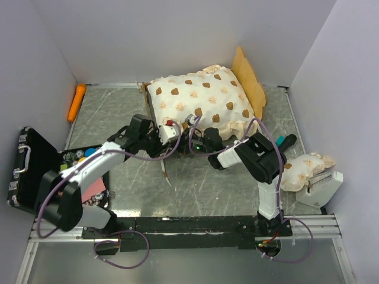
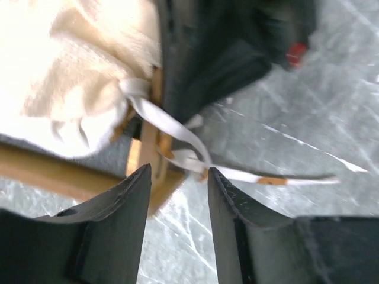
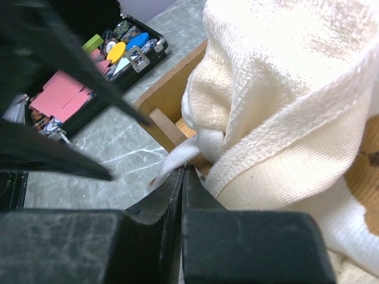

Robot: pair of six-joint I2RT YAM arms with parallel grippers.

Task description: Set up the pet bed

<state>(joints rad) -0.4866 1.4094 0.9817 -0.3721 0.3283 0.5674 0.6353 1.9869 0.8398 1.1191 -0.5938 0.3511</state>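
On the table, a grey marbled slab with pale veins, boxed in by plain white walls on three sides; a black rail along the near edge carries both arm bases. The pet bed stands at far centre, against the back wall. Its cream bear-print mattress lies on the light-wood frame, and the wavy headboard rises at the bed's right end, leaning outward. The matching pillow is off the bed, at the right edge of the table, resting against a white object. An orange carrot-shaped item lies by the left wall. An open black case at near left holds red cards and small coloured pieces; any print on them is too small to read. Both arms meet at the near long side of the bed. Left pincer: fingers spread, nothing between them, hovering just short of a wooden frame corner; a white ribbon runs from the mattress past that corner onto the marble. Right pincer: fingers pressed together, tips touching the ribbon below the mattress ruffle; cannot tell whether the ribbon is actually pinched.
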